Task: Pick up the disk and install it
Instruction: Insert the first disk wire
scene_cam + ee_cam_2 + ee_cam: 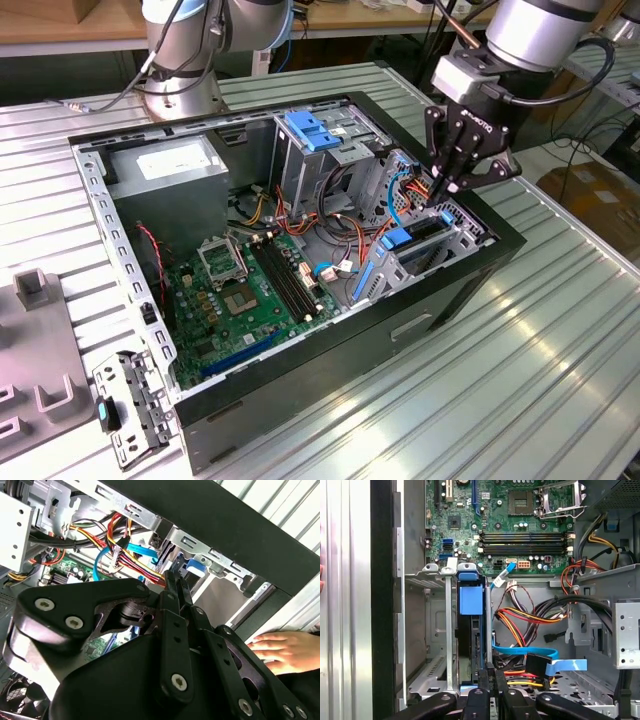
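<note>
Disk (pixel 471 645) stood on edge in the drive bay (pixel 440 235) at the case's (pixel 300 400) corner, about three o'clock in the exterior view, blue rail uppermost. Directly above its top edge hung the hand (pixel 447 188), fingers pinched together, apparently gripping or pressing that edge; its long axis ran along the bay slot toward the motherboard (pixel 510 525).

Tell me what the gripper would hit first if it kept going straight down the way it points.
Most likely the disk standing on edge in its bay: the gripper sits right at its near end with fingers together. Depth is unclear, so contact may already exist.
</note>
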Motion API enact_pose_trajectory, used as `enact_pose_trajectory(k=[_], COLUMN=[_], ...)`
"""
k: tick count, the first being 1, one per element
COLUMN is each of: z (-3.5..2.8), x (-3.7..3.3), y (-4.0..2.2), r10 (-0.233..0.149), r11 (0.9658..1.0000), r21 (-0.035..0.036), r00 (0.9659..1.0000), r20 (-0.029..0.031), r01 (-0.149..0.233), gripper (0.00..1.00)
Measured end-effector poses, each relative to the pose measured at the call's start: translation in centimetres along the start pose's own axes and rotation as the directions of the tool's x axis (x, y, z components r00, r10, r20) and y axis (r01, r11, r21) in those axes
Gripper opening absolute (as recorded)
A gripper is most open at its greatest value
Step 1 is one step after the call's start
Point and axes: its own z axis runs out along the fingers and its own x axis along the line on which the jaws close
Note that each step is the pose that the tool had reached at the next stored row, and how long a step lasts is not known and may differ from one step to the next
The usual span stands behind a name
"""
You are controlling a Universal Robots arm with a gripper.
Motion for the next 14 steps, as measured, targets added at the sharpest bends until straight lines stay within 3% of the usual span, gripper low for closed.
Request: enact_pose_trajectory(k=[2,4,5,14], z=[0.03,0.08,0.11,0.12], x=[-0.01,0.00,-0.01,-0.01], y=[0.02,0.02,0.02,0.02], r10=[0.006,0.035,0.068,0.073], r11=[1.0000,0.9994,0.9977,0.9973], r21=[0.0001,-0.0006,-0.0014,-0.0016], r00=[1.0000,0.9994,0.9977,0.9973], r20=[0.0001,0.0010,0.0016,0.0019], r01=[-0.006,-0.035,-0.068,-0.073], gripper=[0.16,0.16,0.16,0.16])
